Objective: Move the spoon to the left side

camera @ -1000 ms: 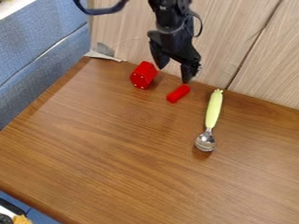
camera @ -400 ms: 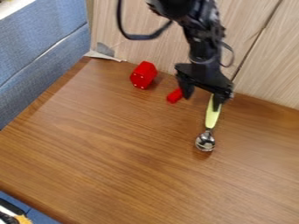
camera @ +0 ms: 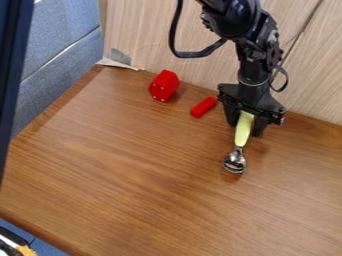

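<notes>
One pincer [camera: 246,128], spread wide, straddles one spoon [camera: 235,161]; two red blocks [camera: 164,86] lie nearby.

Black robot arm [camera: 254,70] bent down from the top edge, gripper [camera: 246,130] pointing downward, fingers [camera: 232,115] parted, exact gap unclear

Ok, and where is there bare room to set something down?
In the view, the biggest bare patch of table lies left of the spoon, in front of the red block and red peg. Another lies right of the spoon. It's crowded at the back, where the gripper straddles the spoon's handle, close to the peg.
</notes>
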`<state>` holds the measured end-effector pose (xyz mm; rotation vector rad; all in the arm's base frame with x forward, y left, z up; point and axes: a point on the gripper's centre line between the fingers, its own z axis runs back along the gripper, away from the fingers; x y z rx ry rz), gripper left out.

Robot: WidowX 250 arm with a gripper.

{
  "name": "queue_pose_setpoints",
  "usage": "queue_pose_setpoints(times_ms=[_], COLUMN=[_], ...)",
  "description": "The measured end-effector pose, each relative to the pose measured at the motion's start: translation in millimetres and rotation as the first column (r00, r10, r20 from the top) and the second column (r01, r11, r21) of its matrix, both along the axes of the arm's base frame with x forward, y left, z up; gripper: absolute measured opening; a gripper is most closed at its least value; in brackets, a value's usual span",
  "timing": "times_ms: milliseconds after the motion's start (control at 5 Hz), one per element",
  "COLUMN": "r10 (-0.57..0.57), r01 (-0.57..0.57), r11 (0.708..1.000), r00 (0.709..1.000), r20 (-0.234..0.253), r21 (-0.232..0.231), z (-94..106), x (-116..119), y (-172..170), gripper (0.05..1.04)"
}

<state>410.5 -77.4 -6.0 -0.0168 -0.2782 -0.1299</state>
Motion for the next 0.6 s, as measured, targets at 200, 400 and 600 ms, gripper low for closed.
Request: queue_pose_setpoints(times_ms=[200,400,600], r10=[0.004,-0.004,-0.074], r01=[-0.003,0.004,0.074], r11=[1.0,1.0,0.997], r00=[1.0,1.0,0.997], r20=[0.013,0.005,-0.01], r21=[-0.021,-0.012,0.002], z=[-1.5,-1.3,0.0], x=[0,-1,-11], y=[-3,-2,1], gripper=[0.418,0.409,0.409])
